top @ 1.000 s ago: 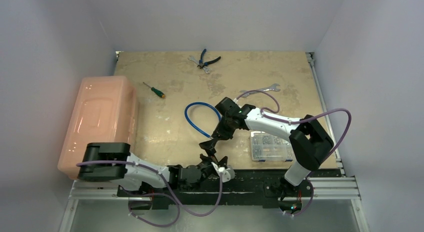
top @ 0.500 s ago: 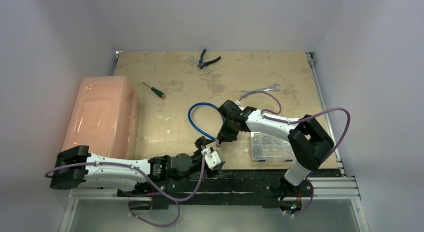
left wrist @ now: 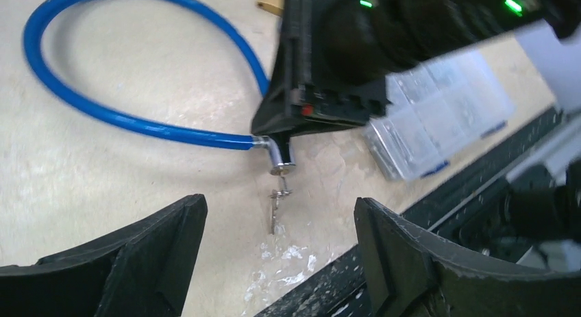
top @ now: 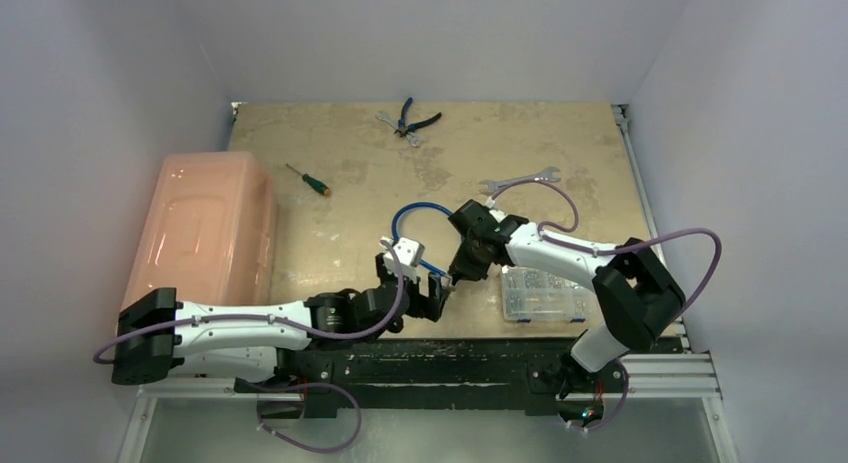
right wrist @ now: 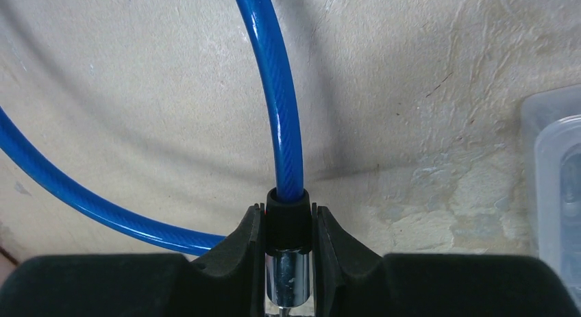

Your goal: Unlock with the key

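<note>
Right now I am at the reach-for-the-key step. My right gripper is pinching the black collar of the blue cable, presenting its metal end. The key hangs just below that metal end. My left gripper is spread wide, one finger on each side of the key, holding nothing. Next, I judge, I must close gently on the tiny key and turn it without tugging the cable.
</note>
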You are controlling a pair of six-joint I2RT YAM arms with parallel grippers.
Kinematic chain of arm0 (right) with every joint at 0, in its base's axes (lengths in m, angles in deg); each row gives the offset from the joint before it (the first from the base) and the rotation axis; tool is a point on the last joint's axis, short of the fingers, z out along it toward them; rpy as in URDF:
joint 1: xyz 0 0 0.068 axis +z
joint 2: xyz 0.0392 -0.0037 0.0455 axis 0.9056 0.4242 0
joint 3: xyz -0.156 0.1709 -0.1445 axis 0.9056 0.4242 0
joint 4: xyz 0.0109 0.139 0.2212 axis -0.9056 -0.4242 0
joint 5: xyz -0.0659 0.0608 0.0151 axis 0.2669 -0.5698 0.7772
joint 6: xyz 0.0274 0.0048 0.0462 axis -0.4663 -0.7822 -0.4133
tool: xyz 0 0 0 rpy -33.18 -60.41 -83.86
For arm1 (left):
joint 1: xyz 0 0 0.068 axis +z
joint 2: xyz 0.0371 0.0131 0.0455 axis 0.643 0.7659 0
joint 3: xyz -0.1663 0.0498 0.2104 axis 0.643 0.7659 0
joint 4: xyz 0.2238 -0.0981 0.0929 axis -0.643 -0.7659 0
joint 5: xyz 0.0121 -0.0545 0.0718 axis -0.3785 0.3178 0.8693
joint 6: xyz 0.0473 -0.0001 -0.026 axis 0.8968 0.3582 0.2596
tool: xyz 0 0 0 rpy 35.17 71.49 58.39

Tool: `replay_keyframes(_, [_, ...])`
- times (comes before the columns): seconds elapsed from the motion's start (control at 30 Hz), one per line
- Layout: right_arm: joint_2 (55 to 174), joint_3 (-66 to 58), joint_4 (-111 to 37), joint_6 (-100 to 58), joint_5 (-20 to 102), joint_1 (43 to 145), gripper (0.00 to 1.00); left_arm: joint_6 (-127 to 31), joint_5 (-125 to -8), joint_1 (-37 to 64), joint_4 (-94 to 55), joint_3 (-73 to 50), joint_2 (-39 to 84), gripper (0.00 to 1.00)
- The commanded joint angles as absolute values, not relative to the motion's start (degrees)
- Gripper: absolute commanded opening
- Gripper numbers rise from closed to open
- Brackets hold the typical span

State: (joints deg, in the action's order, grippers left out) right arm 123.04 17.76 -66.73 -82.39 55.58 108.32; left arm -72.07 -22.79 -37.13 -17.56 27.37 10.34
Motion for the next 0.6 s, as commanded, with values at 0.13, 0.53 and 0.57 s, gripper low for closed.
replay_keyframes(0.13, [119.25,18.52,-66.05,-81.56,57.54,107.88,0.00,-95.15,-23.36,-28.78,-19.72,27.08,9.47,0.80])
replay_keyframes(0.53, [116.38,21.19,-63.88,-82.50,56.69,107.61,0.00,-102.20,-36.94,-17.20,-9.94,28.89,16.83,0.69])
replay_keyframes(0.57, [116.18,21.33,-63.77,-82.59,56.68,107.61,0.00,-102.94,-37.34,-16.96,-8.90,28.89,17.44,0.68])
